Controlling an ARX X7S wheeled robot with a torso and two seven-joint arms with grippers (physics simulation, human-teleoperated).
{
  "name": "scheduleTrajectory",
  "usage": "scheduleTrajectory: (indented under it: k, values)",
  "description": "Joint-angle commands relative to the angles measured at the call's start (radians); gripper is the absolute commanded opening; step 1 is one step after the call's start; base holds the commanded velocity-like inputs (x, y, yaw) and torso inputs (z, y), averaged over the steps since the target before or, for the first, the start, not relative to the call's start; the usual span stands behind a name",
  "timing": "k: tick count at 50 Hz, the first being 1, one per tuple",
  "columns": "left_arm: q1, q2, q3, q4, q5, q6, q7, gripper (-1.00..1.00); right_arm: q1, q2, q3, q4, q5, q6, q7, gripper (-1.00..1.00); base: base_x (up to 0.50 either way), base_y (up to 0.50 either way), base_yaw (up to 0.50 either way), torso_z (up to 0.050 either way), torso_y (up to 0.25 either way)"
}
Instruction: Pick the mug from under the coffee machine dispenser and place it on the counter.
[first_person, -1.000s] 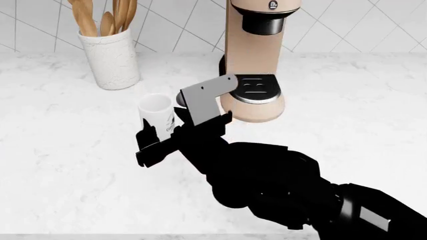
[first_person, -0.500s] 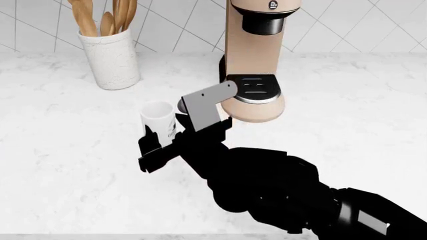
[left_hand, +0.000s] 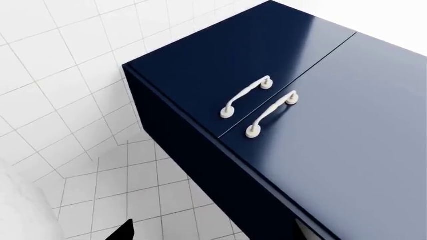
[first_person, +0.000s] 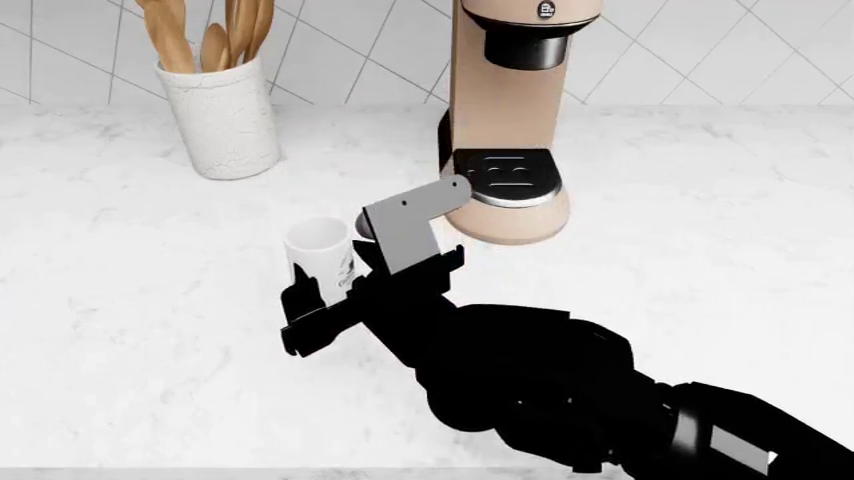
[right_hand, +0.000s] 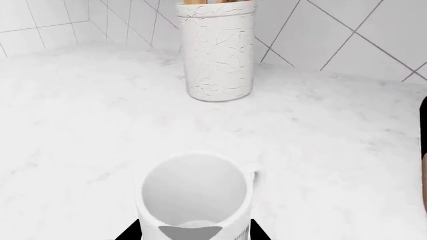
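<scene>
R gripper (first_person: 324, 290) clamps smooth cylindrical mug (first_person: 320, 252)

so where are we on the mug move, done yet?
Done: the mug is out from under the coffee machine dispenser, whose drip tray is bare. In hand: the right end effector grips the mug upright, over the counter. Left: lower if needed, release, retract. I cannot tell whether its base touches the marble.
</scene>
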Motion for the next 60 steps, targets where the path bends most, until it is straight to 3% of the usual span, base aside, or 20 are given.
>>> scheduleTrajectory:
  k: [1,3,4,41,60]
  values:
    - [0.000,0.000,0.000,-0.002,-0.002,0.001,0.003,1.00,-0.002,-0.001,0.000,0.007,-0.020,0.009,-0.012,-1.00,0.00,0.00,0.00,0.000,0.000]
    - [0.000,0.000,-0.001,-0.002,-0.002,0.002,0.003,1.00,-0.001,-0.001,0.000,0.002,-0.018,0.011,-0.011,-1.00,0.00,0.00,0.00,0.000,0.000]
    - [0.001,0.000,-0.001,-0.002,-0.003,0.001,0.003,1.00,-0.001,-0.001,-0.001,0.002,-0.019,0.012,-0.011,1.00,0.00,0.00,0.00,0.000,0.000]
    - [0.003,0.005,-0.006,-0.001,-0.006,0.000,0.004,1.00,-0.028,0.058,0.004,-0.081,0.006,0.020,0.036,1.00,0.00,0.00,0.00,0.000,0.000]
    - [-0.005,0.002,-0.005,0.000,-0.002,-0.009,-0.002,1.00,-0.050,0.129,0.034,-0.228,0.042,0.005,0.086,1.00,0.00,0.00,0.00,0.000,0.000]
